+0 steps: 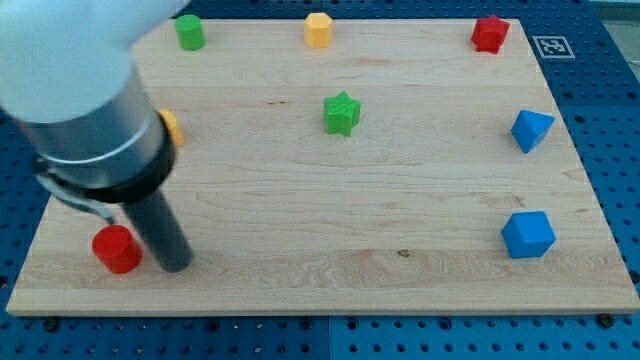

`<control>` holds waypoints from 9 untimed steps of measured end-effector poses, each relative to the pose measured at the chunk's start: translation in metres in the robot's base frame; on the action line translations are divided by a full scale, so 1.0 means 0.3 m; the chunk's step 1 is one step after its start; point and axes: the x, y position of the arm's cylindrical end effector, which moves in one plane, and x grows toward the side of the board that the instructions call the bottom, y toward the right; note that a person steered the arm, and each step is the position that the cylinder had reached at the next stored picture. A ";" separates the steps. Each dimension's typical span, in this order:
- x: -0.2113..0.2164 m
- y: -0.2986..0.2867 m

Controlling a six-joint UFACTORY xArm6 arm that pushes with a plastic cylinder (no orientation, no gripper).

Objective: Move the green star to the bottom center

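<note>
The green star [342, 113] lies on the wooden board [330, 210], a little above its middle. My tip [175, 266] is at the board's lower left, far down and to the left of the star. It stands right beside a red cylinder [117, 249], on that block's right; I cannot tell if they touch.
A green cylinder [190, 32], a yellow hexagon block [318, 30] and a red star [490, 34] line the top edge. Two blue blocks [531, 130] [527, 234] sit at the right. A yellow block [170, 128] is half hidden behind the arm at left.
</note>
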 end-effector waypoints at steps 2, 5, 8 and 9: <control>0.000 0.248; 0.000 0.273; -0.497 0.273; -0.734 0.273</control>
